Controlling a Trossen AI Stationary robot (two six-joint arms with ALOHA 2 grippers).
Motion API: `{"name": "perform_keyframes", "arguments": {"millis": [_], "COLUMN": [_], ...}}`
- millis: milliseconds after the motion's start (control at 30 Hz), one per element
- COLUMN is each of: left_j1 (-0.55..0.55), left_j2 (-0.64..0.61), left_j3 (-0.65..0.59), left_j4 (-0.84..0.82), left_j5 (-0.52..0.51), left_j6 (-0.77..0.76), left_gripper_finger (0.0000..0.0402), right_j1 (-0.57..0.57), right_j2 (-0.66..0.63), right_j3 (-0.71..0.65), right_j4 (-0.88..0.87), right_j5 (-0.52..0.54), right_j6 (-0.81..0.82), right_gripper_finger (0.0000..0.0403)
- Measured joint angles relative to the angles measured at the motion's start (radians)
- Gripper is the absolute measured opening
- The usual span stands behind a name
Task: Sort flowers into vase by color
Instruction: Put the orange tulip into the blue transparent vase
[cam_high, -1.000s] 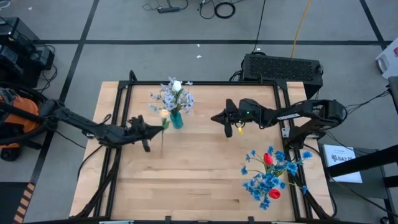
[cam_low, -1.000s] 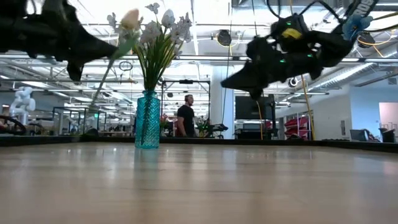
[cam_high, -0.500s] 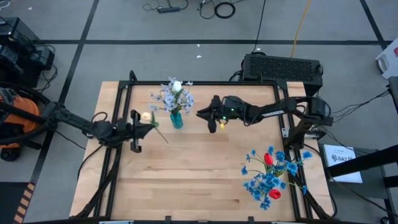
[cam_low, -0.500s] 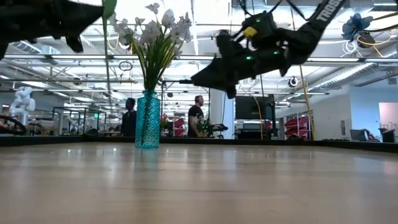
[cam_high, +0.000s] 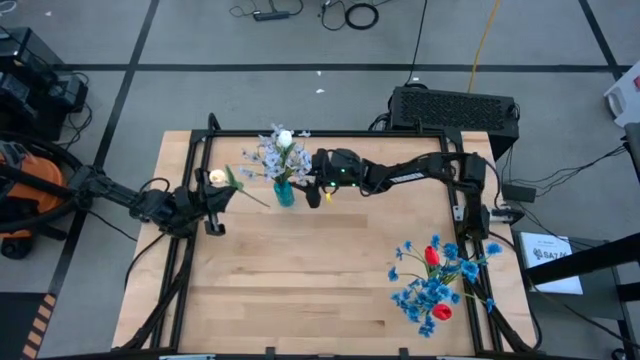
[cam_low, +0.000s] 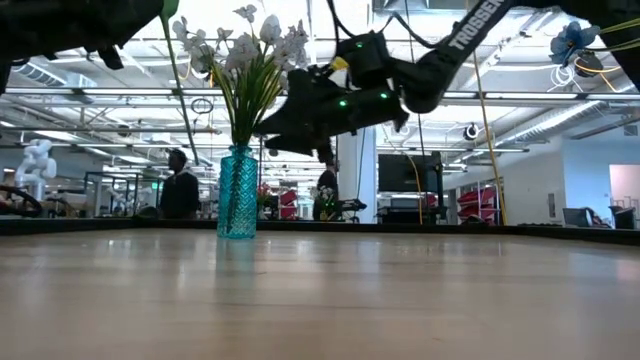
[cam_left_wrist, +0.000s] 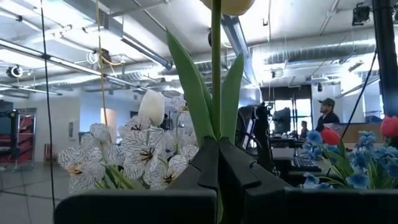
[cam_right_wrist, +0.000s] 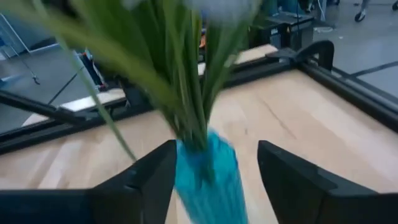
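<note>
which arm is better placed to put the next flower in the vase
Left. The left gripper is shut on a cream tulip beside the vase; the right gripper is open and empty, facing the vase.

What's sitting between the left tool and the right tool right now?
In the high view, the teal vase with pale flowers stands between the left tool, gripping a cream tulip, and the right tool.

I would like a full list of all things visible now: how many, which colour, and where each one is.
Vase: one, teal glass, upright at the table's far middle.
Pale flowers: one bunch, blue-white with a white bud, in the vase.
Cream tulip: one, green stem, held left of the vase.
Blue and red flowers: one bunch, standing upright at the table's near right.
Table: one, light wood.
Left gripper: shut on the cream tulip's stem.
Right gripper: open, fingers on either side of the vase.
</note>
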Motion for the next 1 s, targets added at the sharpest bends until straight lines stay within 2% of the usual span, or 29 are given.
{"name": "perform_keyframes", "arguments": {"millis": [267,467,633,833,1000], "left_j1": [0.0,0.0,0.0,0.0,0.0], "left_j2": [0.001,0.001,0.0,0.001,0.0], "left_j3": [0.0,0.0,0.0,0.0,0.0], "left_j4": [-0.002,-0.001,0.003,0.003,0.0], "left_j5": [-0.005,-0.004,-0.002,-0.002,-0.003], "left_j6": [0.0,-0.003,-0.004,-0.004,-0.003], "left_gripper_finger": [0.0,0.0,0.0,0.0,0.0], "right_j1": [0.0,0.0,-0.002,-0.002,-0.003], "right_j2": [0.075,0.076,0.076,0.064,0.033], "right_j3": [0.161,0.181,0.181,0.181,0.18], "right_j4": [-0.116,-0.154,-0.205,-0.395,-0.565], "right_j5": [0.0,0.008,0.007,0.005,-0.002], "right_j6": [-0.094,-0.15,-0.102,-0.099,-0.221], "right_gripper_finger": [0.0244,0.0247,0.0247,0.0247,0.0247]}}
